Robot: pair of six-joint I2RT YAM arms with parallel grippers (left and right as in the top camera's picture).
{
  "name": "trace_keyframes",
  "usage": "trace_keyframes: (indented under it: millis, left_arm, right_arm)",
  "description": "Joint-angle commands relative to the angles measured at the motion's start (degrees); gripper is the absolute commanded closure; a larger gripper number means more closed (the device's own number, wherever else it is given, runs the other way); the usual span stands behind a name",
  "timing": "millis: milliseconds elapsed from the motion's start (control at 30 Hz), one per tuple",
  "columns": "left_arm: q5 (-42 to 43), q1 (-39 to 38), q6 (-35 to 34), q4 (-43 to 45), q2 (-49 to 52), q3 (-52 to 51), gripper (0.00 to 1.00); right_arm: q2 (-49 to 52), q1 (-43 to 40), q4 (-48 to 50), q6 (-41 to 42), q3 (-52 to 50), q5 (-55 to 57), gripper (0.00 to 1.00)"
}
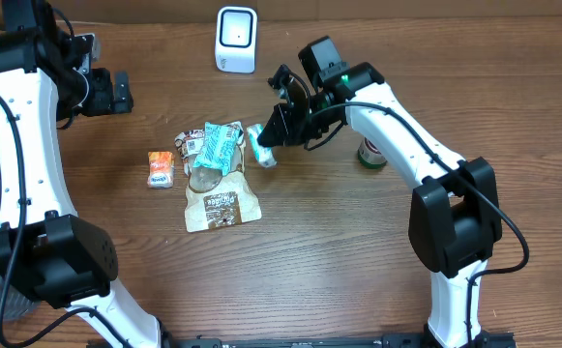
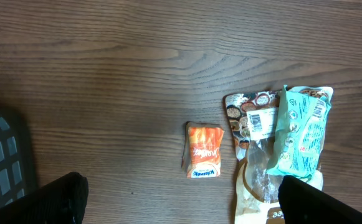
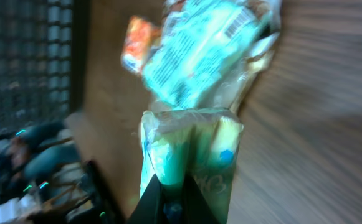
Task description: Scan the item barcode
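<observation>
Overhead: brown wood-grain table (image 1: 358, 271), white scanner (image 1: 236, 39), left tool (image 1: 126, 92) wide, right tool (image 1: 272, 135) tight around 1 green packet (image 1: 259, 150).

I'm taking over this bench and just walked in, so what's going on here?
The right gripper has its jaws shut on a small green-and-white packet, short of the white scanner. The left gripper hangs at the far left, jaws wide open, holding nothing. On the table a teal packet lies over a brown pouch, an orange packet beside them.
</observation>
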Motion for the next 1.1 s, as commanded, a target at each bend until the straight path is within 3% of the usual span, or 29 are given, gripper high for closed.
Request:
trace_keyframes:
  millis: [0, 300, 1067]
  left_arm:
    - [0.4, -0.4, 1.2, 0.0, -0.9, -0.3, 0.0]
    - [0.4, -0.4, 1.2, 0.0, -0.9, -0.3, 0.0]
    - [0.4, -0.4, 1.2, 0.0, -0.9, -0.3, 0.0]
  right_arm:
    - [-1.0, -0.4, 2.3, 0.6, -3.2, -8.5, 0.96]
    - [-0.8, -1.7, 9.1, 4.3, -10.3, -8.9, 0.96]
    - [3.8, -8.1, 5.1, 5.8, -12.4, 1.1, 0.96]
